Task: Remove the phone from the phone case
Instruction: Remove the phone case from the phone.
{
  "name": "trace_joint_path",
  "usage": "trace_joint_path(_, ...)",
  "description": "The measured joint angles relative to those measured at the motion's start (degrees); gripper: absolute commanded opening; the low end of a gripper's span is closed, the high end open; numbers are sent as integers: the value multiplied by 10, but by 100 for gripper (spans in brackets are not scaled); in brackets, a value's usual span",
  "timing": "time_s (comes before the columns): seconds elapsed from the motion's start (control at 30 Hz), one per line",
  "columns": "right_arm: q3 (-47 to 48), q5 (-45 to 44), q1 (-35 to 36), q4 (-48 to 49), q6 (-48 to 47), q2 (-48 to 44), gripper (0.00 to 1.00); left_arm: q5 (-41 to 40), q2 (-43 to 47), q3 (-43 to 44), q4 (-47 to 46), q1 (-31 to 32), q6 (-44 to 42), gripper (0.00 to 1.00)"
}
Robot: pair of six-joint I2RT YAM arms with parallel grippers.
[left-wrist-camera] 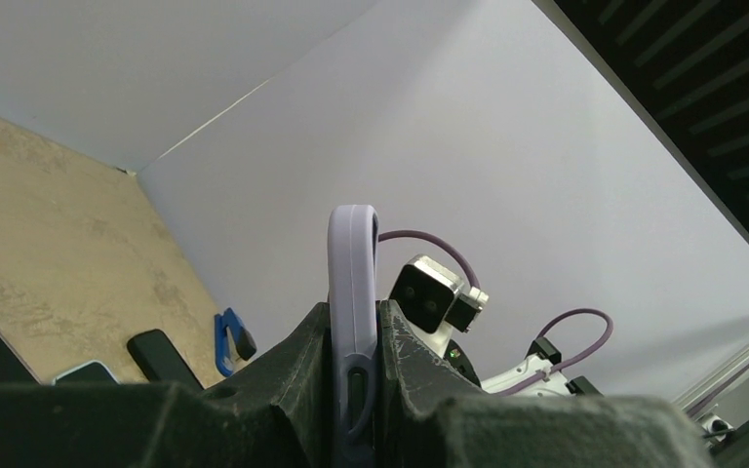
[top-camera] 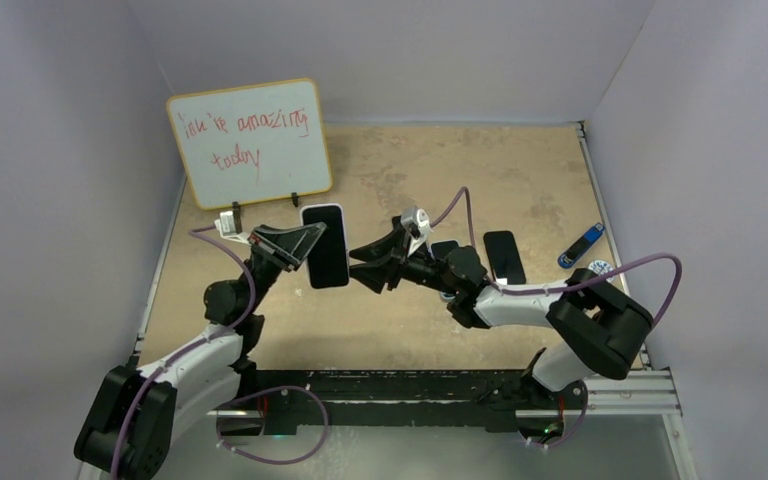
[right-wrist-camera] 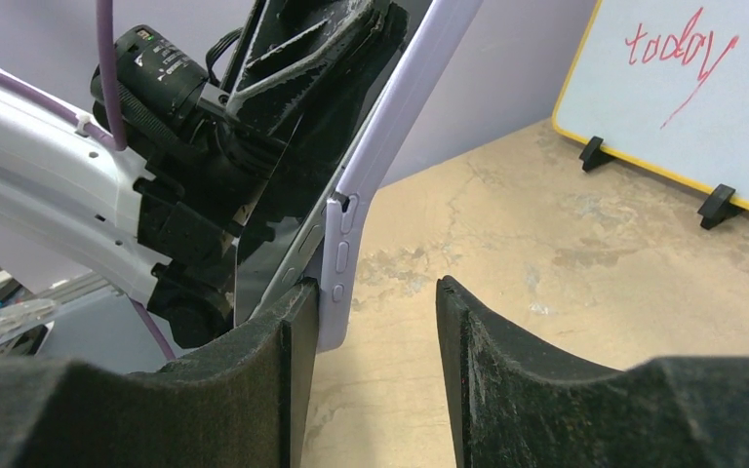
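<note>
One lavender phone case, dark phone inside | left gripper clamps it | right gripper spread

Pale lavender-grey walls close three sides: the back wall at 12 o'clock, the left wall at 9, the right wall at 3; the table is a mottled tan board under even, soft light; a yellow-framed whiteboard with red handwriting stands at 10 o'clock on black feet; a metal rail runs along the 6 o'clock edge; a dark slatted ceiling shows overhead.
</note>
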State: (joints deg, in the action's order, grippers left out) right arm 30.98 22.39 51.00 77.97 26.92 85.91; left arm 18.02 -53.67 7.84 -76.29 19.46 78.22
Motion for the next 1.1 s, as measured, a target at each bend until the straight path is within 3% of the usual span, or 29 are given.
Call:
trace_joint_path(0.57,17,11,0,-40,21,10,40,-37,-59,-21,-61,31,-14,0)
trace_joint_path(0.7,10,11,0,-61,22,10,31,-38,-85,-34,-74,33,-23,0)
trace_joint_path(0.83,-6,5,-1,-73,24,11,11,-37,-115,-41,-75,38,-40,0)
trace_joint_path(0.93,-19,-7,-1,-73,33,24,0,-36,-130,-48,-72,43,-70,8)
trace_joint_path(1.1,-39,-29,-2,-62,42,48,0,-35,-137,-50,-33,48,-128,32)
